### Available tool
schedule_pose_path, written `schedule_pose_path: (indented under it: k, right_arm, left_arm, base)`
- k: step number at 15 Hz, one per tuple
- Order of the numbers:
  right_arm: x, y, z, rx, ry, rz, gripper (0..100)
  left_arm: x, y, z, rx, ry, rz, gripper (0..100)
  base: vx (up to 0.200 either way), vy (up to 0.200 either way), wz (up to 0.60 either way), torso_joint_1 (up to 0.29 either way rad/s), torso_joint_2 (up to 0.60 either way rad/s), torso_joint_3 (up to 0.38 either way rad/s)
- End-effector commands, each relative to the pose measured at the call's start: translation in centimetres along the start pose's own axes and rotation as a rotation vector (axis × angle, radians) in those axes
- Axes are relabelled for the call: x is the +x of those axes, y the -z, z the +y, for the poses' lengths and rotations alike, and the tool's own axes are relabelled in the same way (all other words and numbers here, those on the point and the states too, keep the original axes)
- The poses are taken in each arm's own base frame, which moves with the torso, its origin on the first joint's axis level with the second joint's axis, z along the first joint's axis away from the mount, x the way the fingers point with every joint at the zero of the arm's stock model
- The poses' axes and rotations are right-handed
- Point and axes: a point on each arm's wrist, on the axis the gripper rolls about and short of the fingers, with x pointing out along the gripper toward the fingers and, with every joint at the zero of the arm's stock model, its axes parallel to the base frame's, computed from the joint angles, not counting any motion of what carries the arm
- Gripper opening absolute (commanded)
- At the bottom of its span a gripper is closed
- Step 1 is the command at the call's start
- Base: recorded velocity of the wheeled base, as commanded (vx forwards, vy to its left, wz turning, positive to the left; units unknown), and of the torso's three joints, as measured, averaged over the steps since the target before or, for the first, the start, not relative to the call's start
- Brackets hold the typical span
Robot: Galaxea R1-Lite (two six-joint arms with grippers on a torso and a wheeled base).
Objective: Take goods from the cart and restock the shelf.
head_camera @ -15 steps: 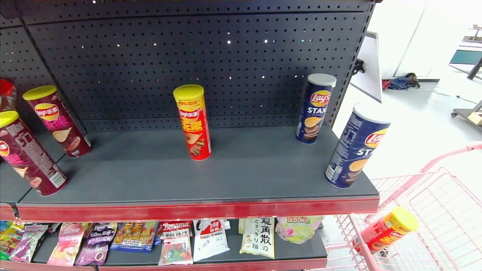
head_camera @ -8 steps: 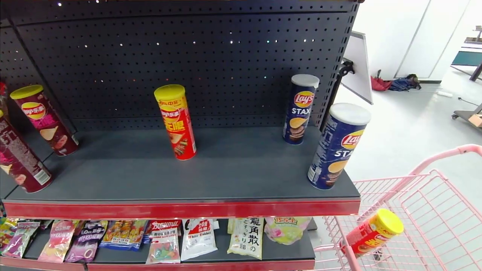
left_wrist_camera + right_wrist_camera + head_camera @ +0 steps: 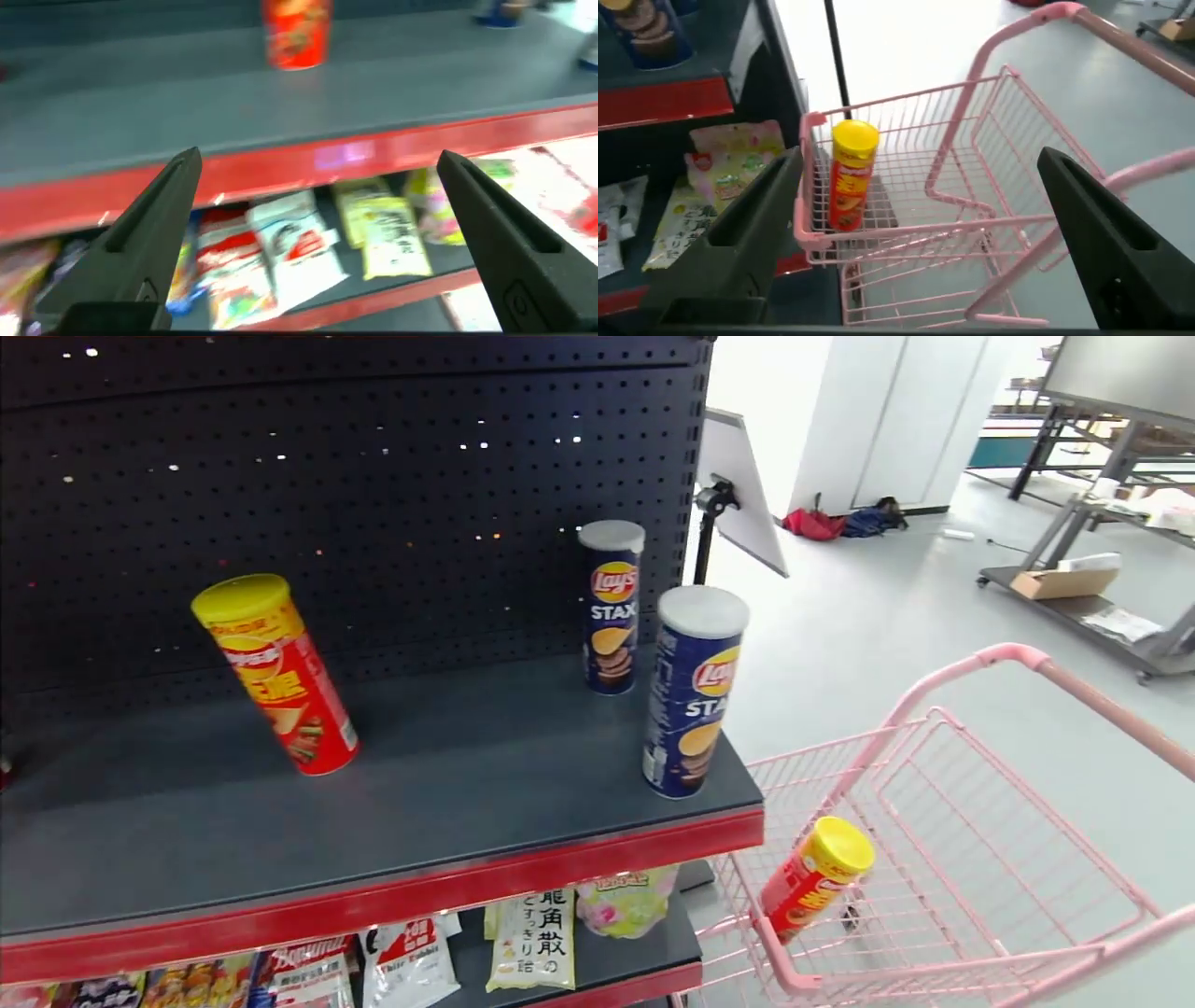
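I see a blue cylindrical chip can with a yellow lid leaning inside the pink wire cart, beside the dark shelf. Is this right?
Not quite. The cylindrical chip can with a yellow lid, leaning inside the pink wire cart beside the dark shelf, is red, not blue. The head view and the right wrist view both show it.
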Motion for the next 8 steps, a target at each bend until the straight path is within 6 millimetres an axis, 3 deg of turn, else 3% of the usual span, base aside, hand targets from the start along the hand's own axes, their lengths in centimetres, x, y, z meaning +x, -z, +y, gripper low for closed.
schedule_pose_path:
  k: [1, 2, 8]
  right_arm:
    - [0.00, 0.00, 0.00, -0.001, 0.000, 0.000, 100]
    - [0.00, 0.00, 0.00, 0.001, 0.000, 0.000, 100]
    - [0.00, 0.00, -0.01, 0.004, 0.003, 0.000, 100]
  left_arm:
    - [0.01, 0.00, 0.00, 0.000, 0.000, 0.001, 100]
    - [0.01, 0.00, 0.00, 0.000, -0.002, 0.001, 100]
    - [0.01, 0.02, 0.00, 0.000, 0.000, 0.002, 100]
  base:
    - [0.000, 0.000, -0.60, -0.002, 0.00, 0.012]
    - [0.000, 0.000, -0.60, 0.007, 0.00, -0.002]
    - [0.000, 0.000, 0.00, -0.007, 0.01, 0.008]
